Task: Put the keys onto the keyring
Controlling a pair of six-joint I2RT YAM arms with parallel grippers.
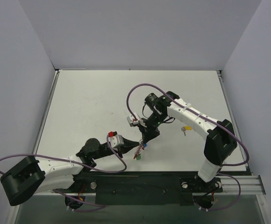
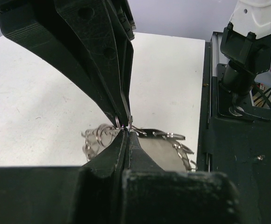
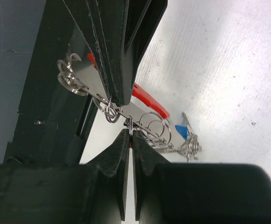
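Both arms are angling inward over the table [image 1: 89,102], left gripper [image 2: 127,127] and right gripper [image 3: 130,133] each pinching shut on the keyring [image 3: 148,100]'s wire loops

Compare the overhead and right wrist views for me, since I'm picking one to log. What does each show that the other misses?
Only overhead: a yellow-capped key lying apart on the table beside the right arm, and a green key cap. Only right wrist: thin silvery loops, and the right gripper with its jaws shut on one. Both: the keyring's red part and a blue key cap.
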